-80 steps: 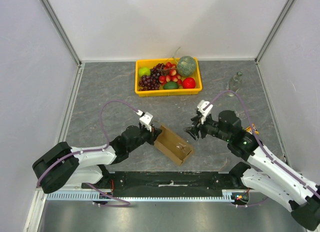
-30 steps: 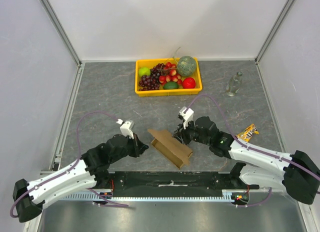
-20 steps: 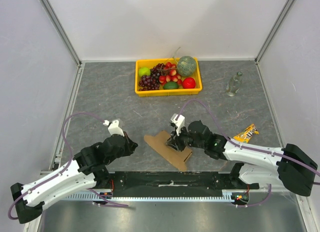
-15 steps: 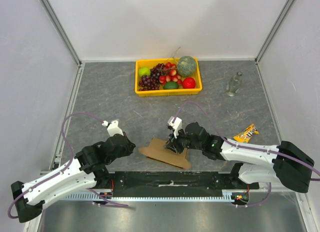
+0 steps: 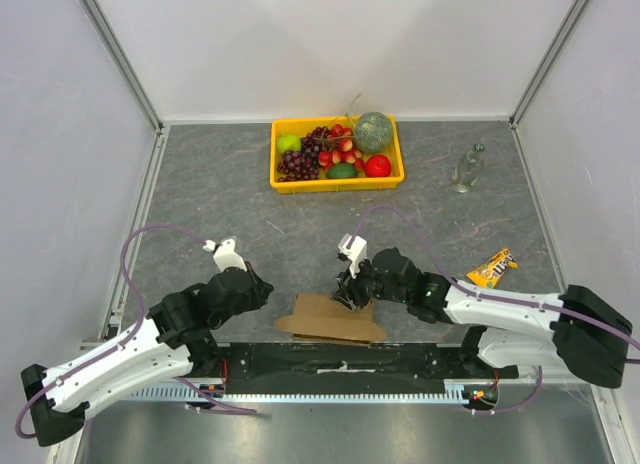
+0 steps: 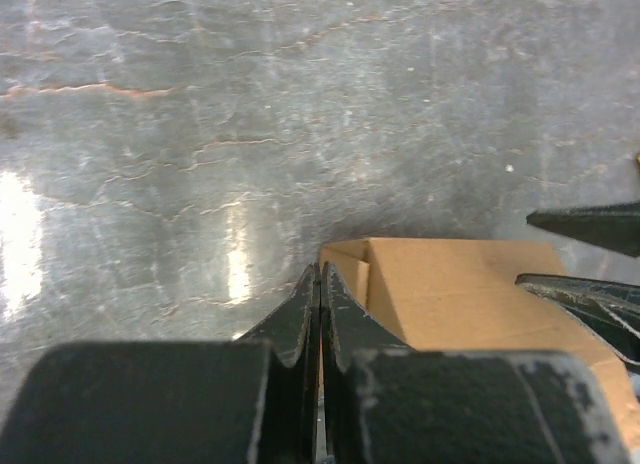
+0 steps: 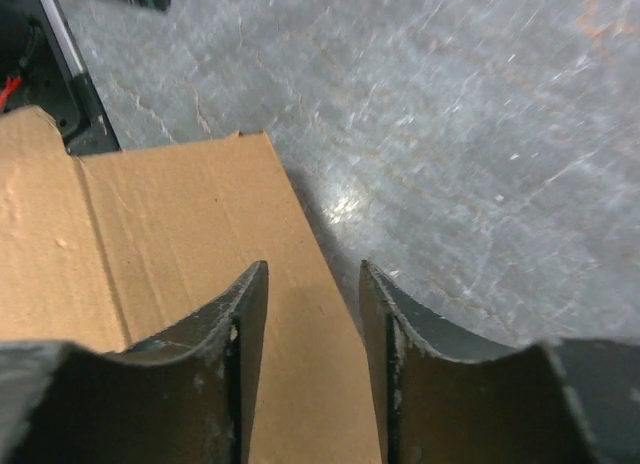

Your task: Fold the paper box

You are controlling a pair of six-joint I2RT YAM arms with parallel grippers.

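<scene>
My right fingers (image 5: 346,296) hang parted over the far edge of the box (image 5: 325,322) and grip nothing (in the right wrist view the cardboard's edge runs under the gap between them). My left fingers (image 6: 305,319) are pressed shut and empty, just beside the box's left end, where a short wall is folded up at the corner. I cannot tell whether the tips touch it. The box lies broad panel up on the surface (image 5: 220,194), close to the near edge and between my two arms.

I take the step in hand to be seating that top panel so the fold holds. To do it well, I would use my shut left fingers as a stop against the left end, because light cardboard will likely skate on this smooth surface. Then I would bring the right fingers down flat onto the panel rather than onto its rim.

Pressure belongs near the crease (one shows toward the left in the right wrist view), since a push far from it may only bow the sheet, which could spring back. Any sideways push should go toward my left fingers, not toward the near edge, where there is little room. The right tips must also stay clear of the panel's free edge, or they may hook it and lift it open.
</scene>
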